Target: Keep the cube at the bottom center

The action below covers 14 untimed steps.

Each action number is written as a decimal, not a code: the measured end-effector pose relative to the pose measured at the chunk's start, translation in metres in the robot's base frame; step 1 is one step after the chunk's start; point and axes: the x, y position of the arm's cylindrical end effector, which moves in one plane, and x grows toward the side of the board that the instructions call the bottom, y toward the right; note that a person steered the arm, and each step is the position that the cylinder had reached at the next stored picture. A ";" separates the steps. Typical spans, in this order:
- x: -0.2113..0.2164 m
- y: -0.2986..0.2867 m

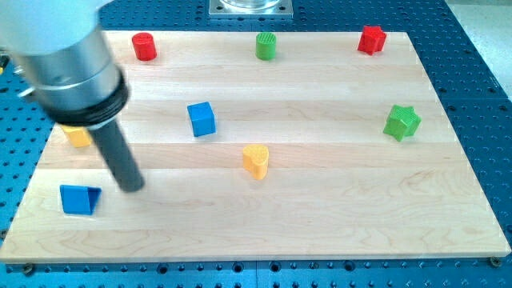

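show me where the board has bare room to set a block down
Biggest free patch: the view's bottom right, below the green star and right of the yellow heart. Crowded: the view's left, where my tip sits beside the blue triangular block.

A broad silver-grey metal cylinder with a brushed sheen narrows into a black ribbed collar. From the collar runs a straight, smooth, dark grey rod of even thickness, ending in my tip (pixel 133 189), blunt and flat. No cables, screws or markings show.
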 end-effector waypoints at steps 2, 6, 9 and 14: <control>0.041 -0.084; -0.080 -0.003; -0.105 0.094; -0.051 0.228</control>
